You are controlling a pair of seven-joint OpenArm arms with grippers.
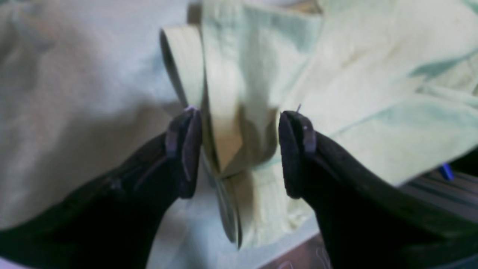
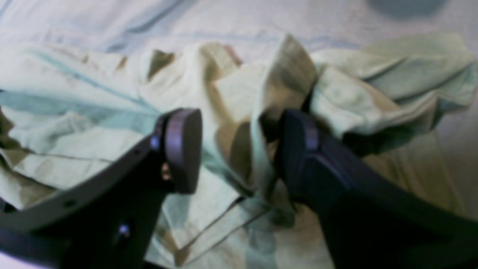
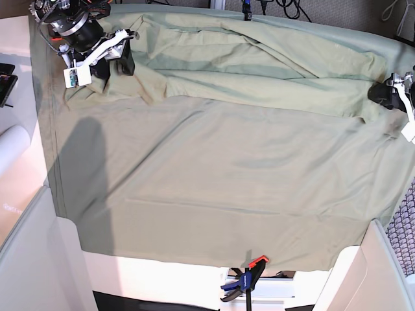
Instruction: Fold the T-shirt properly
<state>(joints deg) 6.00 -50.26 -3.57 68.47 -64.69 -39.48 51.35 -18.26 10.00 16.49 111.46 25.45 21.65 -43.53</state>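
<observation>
The pale green T-shirt (image 3: 259,65) lies crumpled in a band along the far side of the table. My right gripper (image 3: 122,61) is at its left end. In the right wrist view that gripper (image 2: 239,149) is open, with a bunched ridge of T-shirt (image 2: 242,97) rising between its fingers (image 2: 183,149). My left gripper (image 3: 384,92) is at the shirt's right end. In the left wrist view it (image 1: 241,149) is open too, and a hemmed fold of the T-shirt (image 1: 224,112) hangs loose between the pads (image 1: 295,157).
A larger green tablecloth (image 3: 227,188) covers the table. An orange and blue clamp (image 3: 249,275) holds it at the front edge, and another clamp (image 3: 246,10) at the back. A white roll (image 3: 13,146) lies off the left side.
</observation>
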